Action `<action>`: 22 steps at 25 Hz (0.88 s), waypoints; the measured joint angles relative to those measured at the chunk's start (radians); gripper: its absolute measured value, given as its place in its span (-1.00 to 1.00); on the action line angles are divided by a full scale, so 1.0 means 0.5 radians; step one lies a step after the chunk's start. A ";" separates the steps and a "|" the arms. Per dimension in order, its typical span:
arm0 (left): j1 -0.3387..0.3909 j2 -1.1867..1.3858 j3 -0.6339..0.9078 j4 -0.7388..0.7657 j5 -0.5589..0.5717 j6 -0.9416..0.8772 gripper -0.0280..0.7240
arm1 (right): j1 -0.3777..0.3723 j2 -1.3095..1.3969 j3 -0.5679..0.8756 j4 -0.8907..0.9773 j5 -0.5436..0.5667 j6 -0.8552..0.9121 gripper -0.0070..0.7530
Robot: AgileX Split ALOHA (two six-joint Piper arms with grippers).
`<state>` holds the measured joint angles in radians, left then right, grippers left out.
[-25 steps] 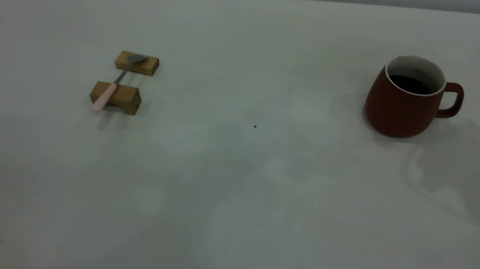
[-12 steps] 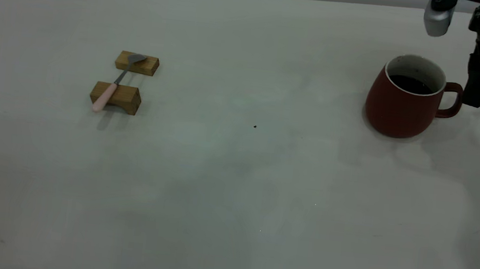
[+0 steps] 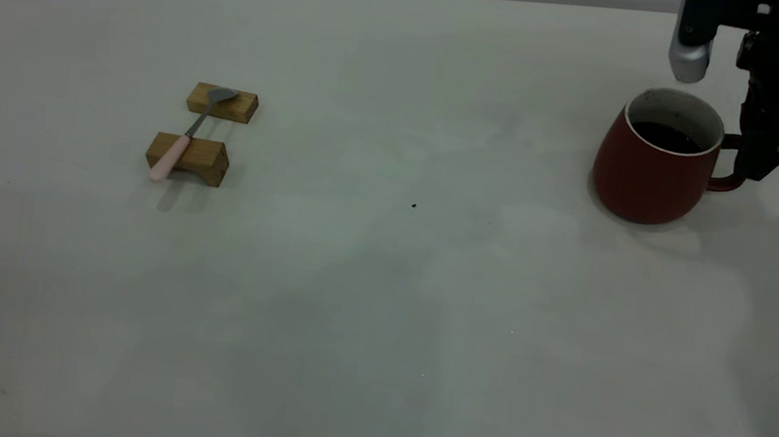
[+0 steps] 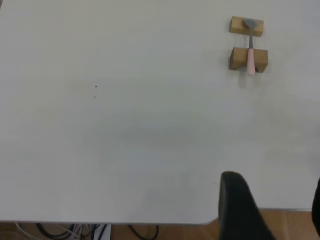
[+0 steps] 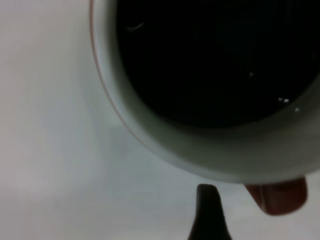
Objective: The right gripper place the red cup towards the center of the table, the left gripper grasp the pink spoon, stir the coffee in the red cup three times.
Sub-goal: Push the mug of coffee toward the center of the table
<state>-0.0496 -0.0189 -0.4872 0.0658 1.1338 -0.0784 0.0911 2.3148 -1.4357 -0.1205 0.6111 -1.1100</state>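
Observation:
The red cup (image 3: 647, 175) stands at the table's (image 3: 383, 283) right side, dark coffee (image 3: 666, 137) inside. My right gripper (image 3: 754, 168) reaches down at the cup's loop handle (image 3: 726, 183). In the right wrist view one dark finger (image 5: 207, 215) shows beside the handle (image 5: 280, 197), apart from it, and the other finger is out of frame; the jaws stand open. The pink spoon (image 3: 172, 154) lies across two wooden blocks at the left. My left gripper (image 4: 277, 210) hangs open over the table's edge, far from the spoon (image 4: 251, 60).
Two small wooden blocks (image 3: 222, 103) (image 3: 199, 159) carry the spoon, its grey bowl on the farther one. A tiny dark speck (image 3: 413, 205) marks the middle of the table. Wood floor and cables (image 4: 75, 231) show past the table's edge.
My right gripper has come in from the upper right corner and dropped down beside the cup's handle. Cup, spoon and blocks have not moved.

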 joint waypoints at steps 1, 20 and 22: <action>0.000 0.000 0.000 0.000 0.000 0.000 0.22 | 0.000 0.009 0.000 0.003 0.000 -0.008 0.57; 0.000 0.000 0.000 0.000 0.000 0.000 0.22 | 0.179 0.016 -0.002 0.442 -0.066 -0.302 0.57; 0.000 0.000 0.000 0.000 0.000 0.000 0.22 | 0.234 0.016 -0.002 0.484 -0.079 -0.302 0.57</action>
<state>-0.0496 -0.0189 -0.4872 0.0658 1.1338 -0.0784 0.2083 2.3229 -1.4365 0.1217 0.5717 -1.2609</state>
